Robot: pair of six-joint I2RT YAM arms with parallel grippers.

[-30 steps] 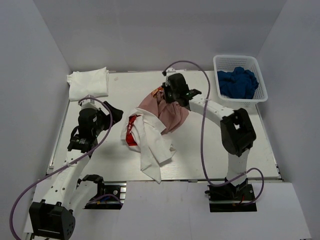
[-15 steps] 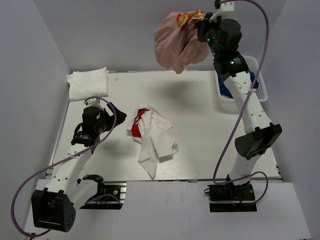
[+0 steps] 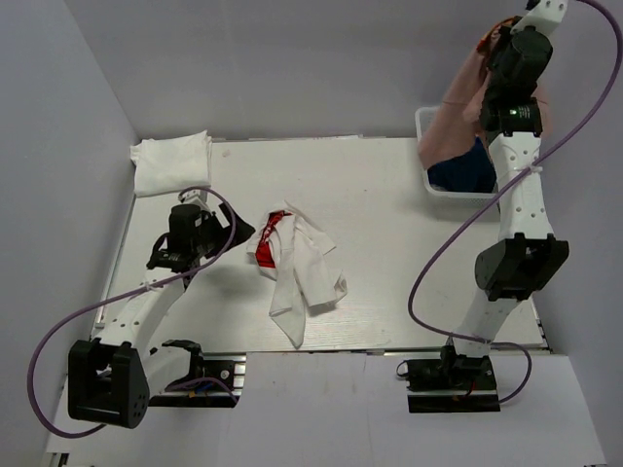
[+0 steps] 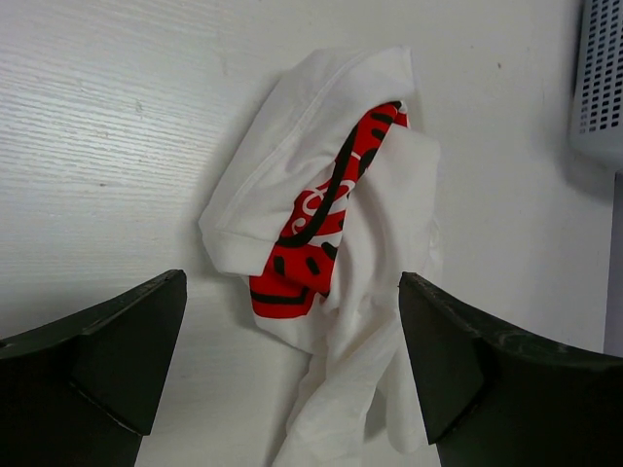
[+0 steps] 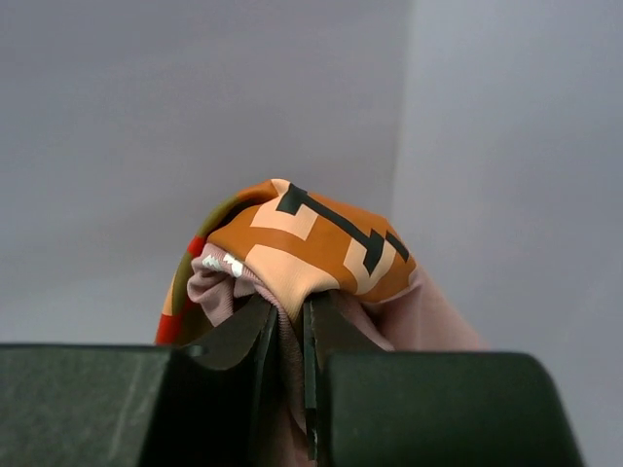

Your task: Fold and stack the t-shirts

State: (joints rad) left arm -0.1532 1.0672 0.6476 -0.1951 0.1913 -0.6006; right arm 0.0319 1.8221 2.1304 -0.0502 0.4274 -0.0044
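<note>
The table (image 3: 409,253) fills the middle of the top view. A folded stack of shirts (image 3: 170,161) lies on its upper-left corner. The crumpled printed shirt (image 3: 297,272) lies on the table left of centre, just right of the left gripper (image 3: 237,228). The basket (image 3: 422,131) stands at the table's upper-right corner with a bundled shirt (image 3: 458,175) in it. Above the basket, in the frame's upper right, a hanging shirt (image 3: 462,97) dangles from the right gripper (image 3: 501,34).
</note>
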